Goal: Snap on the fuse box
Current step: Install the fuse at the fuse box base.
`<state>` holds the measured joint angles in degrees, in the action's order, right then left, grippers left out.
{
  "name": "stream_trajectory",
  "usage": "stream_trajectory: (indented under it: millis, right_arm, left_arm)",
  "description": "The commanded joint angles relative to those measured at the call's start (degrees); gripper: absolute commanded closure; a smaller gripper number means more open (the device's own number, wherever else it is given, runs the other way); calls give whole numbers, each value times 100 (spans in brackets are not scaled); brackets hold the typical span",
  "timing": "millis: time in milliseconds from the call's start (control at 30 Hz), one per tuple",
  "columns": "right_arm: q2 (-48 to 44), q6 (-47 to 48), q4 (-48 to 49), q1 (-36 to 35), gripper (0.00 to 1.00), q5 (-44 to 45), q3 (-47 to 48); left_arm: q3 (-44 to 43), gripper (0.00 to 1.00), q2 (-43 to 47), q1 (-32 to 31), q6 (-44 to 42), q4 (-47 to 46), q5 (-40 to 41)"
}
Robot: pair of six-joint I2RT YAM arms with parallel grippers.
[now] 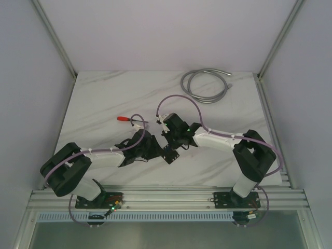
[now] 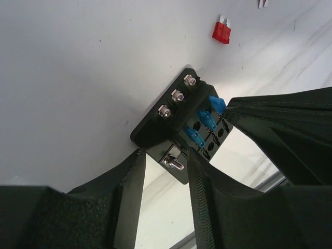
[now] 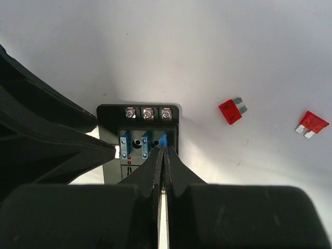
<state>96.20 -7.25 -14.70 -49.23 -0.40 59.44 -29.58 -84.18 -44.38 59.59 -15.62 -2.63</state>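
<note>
Blue fuse [image 3: 164, 138] pinched in right gripper [image 3: 164, 151], 3 o'clock slot | left gripper [image 2: 165, 158] straddling fuse box [image 2: 150, 129], hold unclear | you press squarely.

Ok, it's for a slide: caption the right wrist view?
Right pincer pinches a blue fuse at the fuse box; two red fuses lie loose beside it.
</note>
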Motion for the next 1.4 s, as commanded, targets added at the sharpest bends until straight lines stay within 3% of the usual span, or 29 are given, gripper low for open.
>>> stream_trajectory:
  millis: [0, 267, 900, 1167, 1367]
  right_arm:
    - [489, -11, -663, -52, 94, 242, -19]
    - [1011, -132, -1066, -59, 100, 456, 55]
    - [2051, -263, -1708, -85, 100, 687, 162]
    - [1243, -642, -1465, -192, 100, 326, 384]
    - [688, -888, -1324, -192, 82, 316, 536]
  left_arm:
    - [81, 53, -201, -37, 73, 200, 197]
    - [90, 56, -327, -37, 94, 209, 312]
    - [141, 58, -371, 145, 3, 356, 626]
    - [109, 58, -327, 307, -142, 417, 607]
    - [93, 58, -176, 307, -211, 472, 538]
